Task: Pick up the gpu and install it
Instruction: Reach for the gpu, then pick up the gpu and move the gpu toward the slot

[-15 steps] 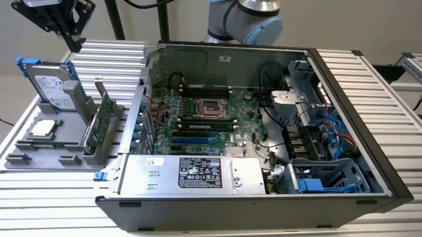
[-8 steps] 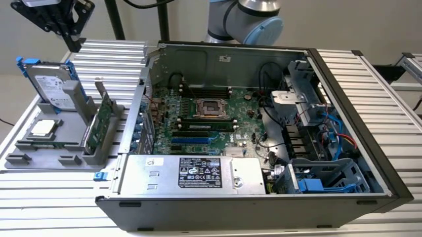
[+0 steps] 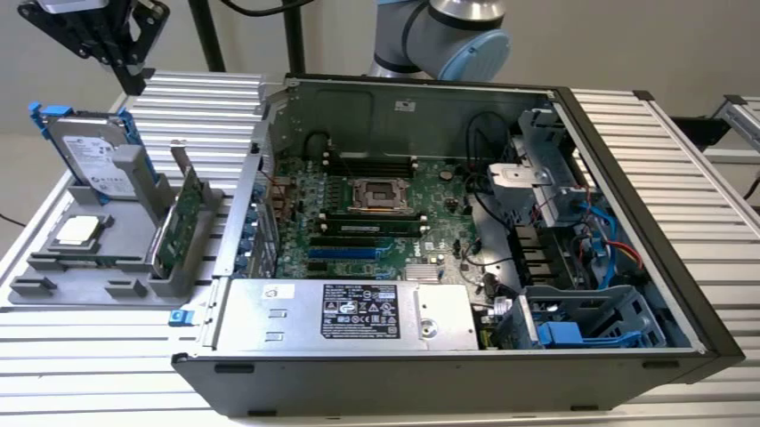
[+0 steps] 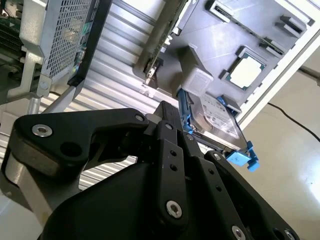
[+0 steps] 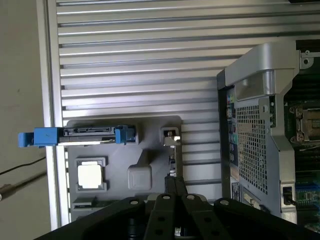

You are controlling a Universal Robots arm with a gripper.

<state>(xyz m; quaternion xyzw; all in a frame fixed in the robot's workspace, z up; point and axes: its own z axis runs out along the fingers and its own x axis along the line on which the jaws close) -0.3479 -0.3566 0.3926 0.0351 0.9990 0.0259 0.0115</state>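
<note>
Approach: centre black fingers, pressed together and empty, over upright green gpu, clear of its silver bracket. Open black computer case holding green motherboard. At its nine o'clock, on ribbed surface, grey slotted tray holding gpu, blue-framed silver hard drive, square silver processor chip.

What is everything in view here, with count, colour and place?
gpu: one, green, upright in the tray, next to the case.
hard drive: one, silver with blue frame, upright in the tray.
processor chip: one, silver, flat in the tray.
tray: one, grey, on the table, exterior view's left.
computer case: one, black, open, on the table.
motherboard: one, green, inside the case.
power supply: one, silver, inside the case.
table: one, silver, slatted.
arm: one, grey and blue, behind the case.
gripper: one, black, above the tray's far end, apart from the gpu.
</note>
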